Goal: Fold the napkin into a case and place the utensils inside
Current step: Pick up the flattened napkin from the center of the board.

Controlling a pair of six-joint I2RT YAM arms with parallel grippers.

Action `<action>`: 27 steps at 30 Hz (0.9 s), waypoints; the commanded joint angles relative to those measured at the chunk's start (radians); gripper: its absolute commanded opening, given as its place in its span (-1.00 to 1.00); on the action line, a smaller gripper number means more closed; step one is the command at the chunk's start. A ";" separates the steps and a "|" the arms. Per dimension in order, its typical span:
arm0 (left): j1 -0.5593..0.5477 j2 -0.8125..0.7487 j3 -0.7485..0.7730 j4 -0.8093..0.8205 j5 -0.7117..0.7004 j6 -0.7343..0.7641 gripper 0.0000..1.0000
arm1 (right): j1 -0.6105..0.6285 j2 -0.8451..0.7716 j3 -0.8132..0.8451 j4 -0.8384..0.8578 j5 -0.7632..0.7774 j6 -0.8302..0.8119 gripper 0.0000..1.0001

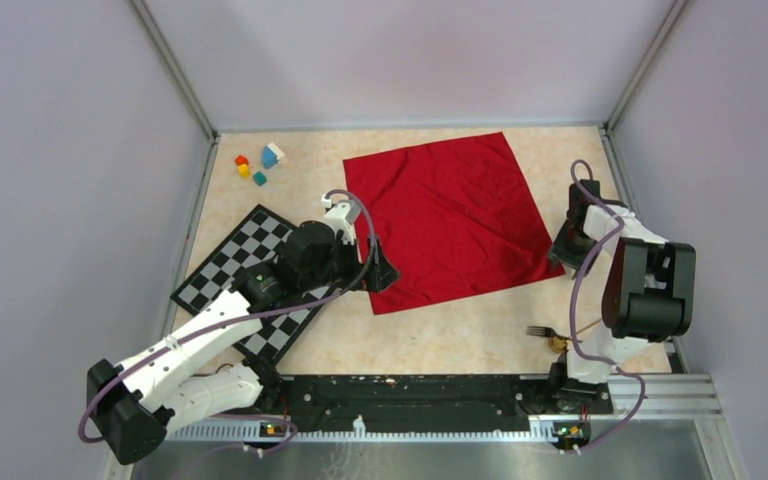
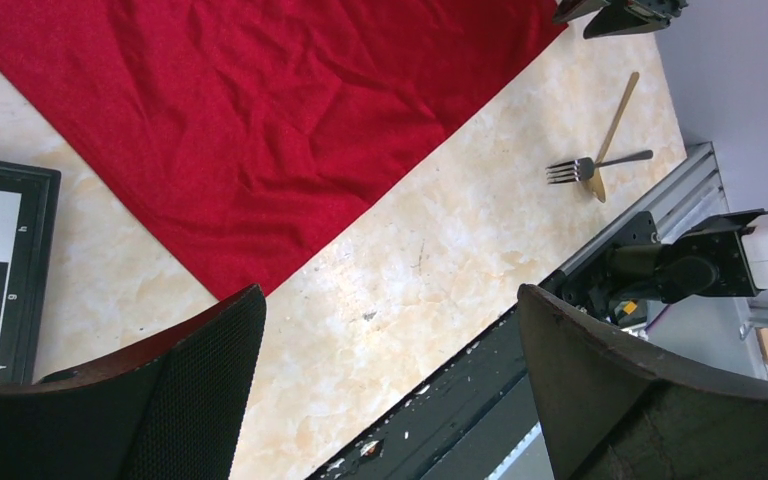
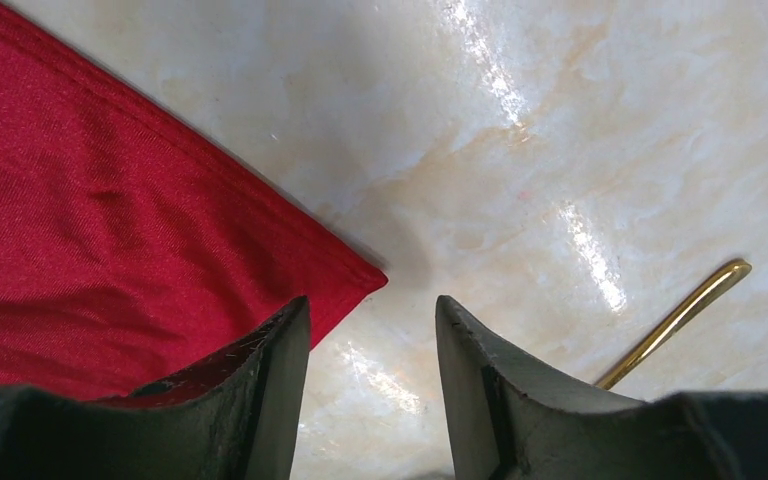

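Observation:
The red napkin lies spread flat on the table, slightly wrinkled. My left gripper is open at its near left corner; in the left wrist view the jaws stand wide over bare table, with the napkin just beyond the left finger. My right gripper hovers low at the napkin's near right corner. Its jaws are partly open with bare table between them, the left finger over the cloth's edge. The dark fork and gold spoon lie crossed near the right arm's base, also the fork and spoon.
A black-and-white checkered mat lies under the left arm. Small coloured blocks sit at the back left. A black rail runs along the near edge. Grey walls enclose the table on three sides. The spoon's gold handle shows right of the right jaws.

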 commanded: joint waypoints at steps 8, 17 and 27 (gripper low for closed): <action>0.002 -0.013 -0.014 0.008 -0.020 0.025 0.98 | -0.007 0.065 0.050 0.047 -0.023 -0.017 -0.07; 0.002 -0.034 -0.010 -0.006 -0.015 0.006 0.97 | -0.007 0.066 -0.067 0.155 -0.081 0.020 -0.46; 0.003 0.090 -0.018 -0.119 -0.053 -0.114 0.97 | -0.006 -0.096 -0.184 0.222 -0.109 0.046 -1.00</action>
